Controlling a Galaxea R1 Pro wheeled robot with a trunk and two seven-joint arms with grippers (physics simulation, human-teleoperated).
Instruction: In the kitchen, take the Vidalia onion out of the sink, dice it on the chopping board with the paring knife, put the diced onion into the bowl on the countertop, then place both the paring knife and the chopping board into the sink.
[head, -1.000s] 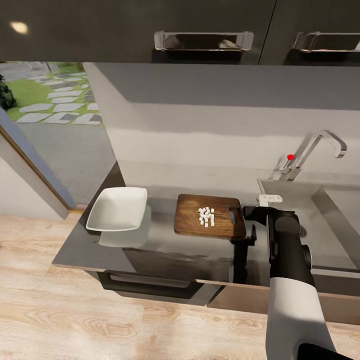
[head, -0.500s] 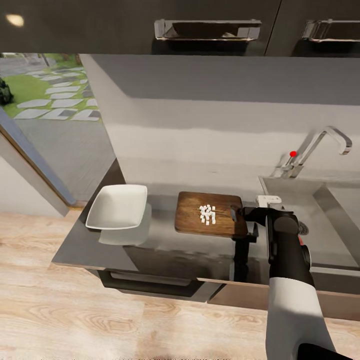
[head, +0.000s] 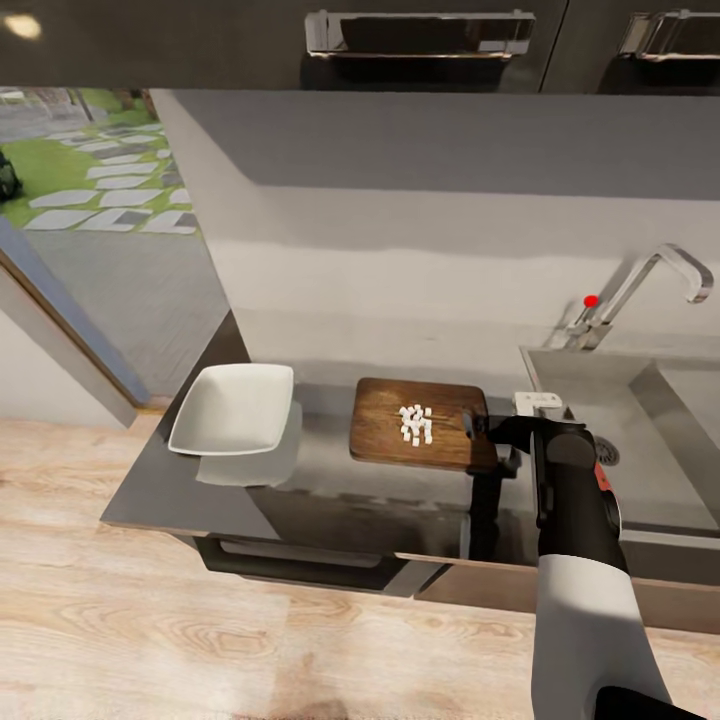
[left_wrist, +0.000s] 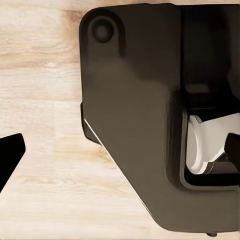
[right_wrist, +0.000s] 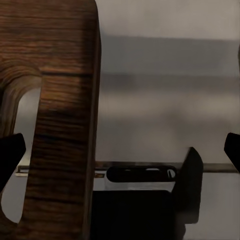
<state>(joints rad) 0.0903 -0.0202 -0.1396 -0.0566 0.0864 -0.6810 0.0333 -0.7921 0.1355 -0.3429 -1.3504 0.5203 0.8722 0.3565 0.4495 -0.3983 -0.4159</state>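
A dark, glossy countertop (head: 330, 490) is being viewed from the head camera, with a wooden chopping board (head: 385, 440) lying on it beside the sink (head: 650, 440). A small heap of white diced onion (head: 415, 423) is being carried on the middle of the board. A white square bowl (head: 235, 410) is being kept on the countertop to the board's left, apart from it, its reflection being cast on the surface below. The right gripper (head: 490, 440) is being held at the board's handle end, between the board and the sink, at the end of the black and white right arm (head: 580, 580). In the right wrist view the board's (right_wrist: 60, 120) handle slot is being shown close up, with one dark fingertip (right_wrist: 10, 152) at each edge of the frame; the fingers are being held wide apart, with nothing gripped between them. A curved faucet (head: 640, 290) with a red dot at its base is being shown behind the sink. In the left wrist view a dark part of the robot's body (left_wrist: 145, 125) is being seen over a light wooden floor (left_wrist: 45, 100); the left gripper (left_wrist: 120, 150) is being held spread, one dark fingertip (left_wrist: 10, 150) at each edge of the frame. Dark upper cabinets (head: 420, 35) with metal handles are being shown above.
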